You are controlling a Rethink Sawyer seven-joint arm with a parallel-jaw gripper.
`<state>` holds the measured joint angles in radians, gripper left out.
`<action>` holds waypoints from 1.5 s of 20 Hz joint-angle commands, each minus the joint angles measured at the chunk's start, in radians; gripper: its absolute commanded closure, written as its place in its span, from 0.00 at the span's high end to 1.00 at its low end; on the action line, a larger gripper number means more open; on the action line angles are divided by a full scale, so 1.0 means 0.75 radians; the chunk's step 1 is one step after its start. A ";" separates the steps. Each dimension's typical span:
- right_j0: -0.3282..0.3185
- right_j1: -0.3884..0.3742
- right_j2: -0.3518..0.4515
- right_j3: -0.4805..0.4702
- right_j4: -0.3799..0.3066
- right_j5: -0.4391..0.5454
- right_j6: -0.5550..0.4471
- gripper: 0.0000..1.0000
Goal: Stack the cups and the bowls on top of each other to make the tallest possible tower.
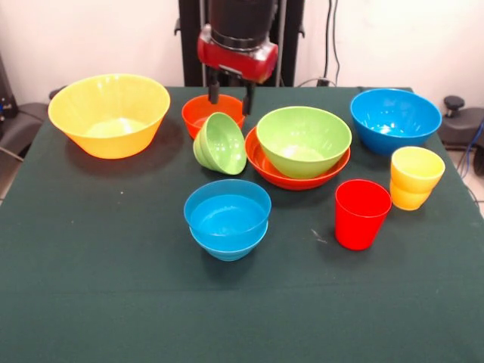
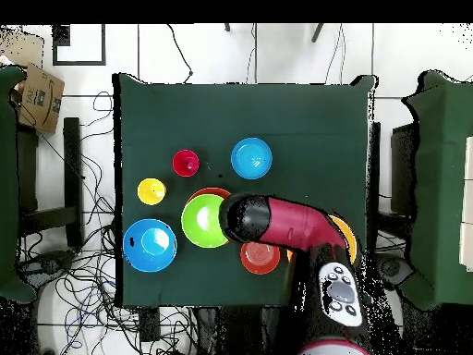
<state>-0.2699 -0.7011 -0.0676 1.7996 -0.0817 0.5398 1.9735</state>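
My gripper (image 1: 231, 97) is open and empty. It hangs just above a small red-orange bowl (image 1: 203, 112) and a small green bowl (image 1: 221, 142) that leans tilted against it. A larger green bowl (image 1: 304, 140) sits nested in a shallow red-orange bowl (image 1: 265, 168). Two blue bowls (image 1: 227, 218) sit nested at the front centre. A large orange-yellow bowl (image 1: 110, 113) is at the left and a blue bowl (image 1: 395, 119) at the right. The red cup (image 1: 361, 213) and the yellow cup (image 1: 414, 178) stand upright at the right. In the overhead view my arm (image 2: 282, 222) hides the gripper and the tilted green bowl.
The overhead view shows the red cup (image 2: 185, 163), the yellow cup (image 2: 151, 191), the nested blue bowls (image 2: 251, 157) and the large blue bowl (image 2: 150, 244). The table (image 1: 91, 287) has a dark green cloth. Cables lie on the floor around it.
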 commanded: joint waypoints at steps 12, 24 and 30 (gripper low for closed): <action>-0.090 0.089 0.111 0.214 -0.209 -0.323 0.034 1.00; -0.063 0.187 0.088 0.181 -0.228 -0.432 0.082 1.00; -0.058 0.216 0.068 0.187 -0.253 -0.482 0.094 1.00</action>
<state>-0.3345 -0.6123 -0.0660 1.9138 -0.2078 0.2637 1.9735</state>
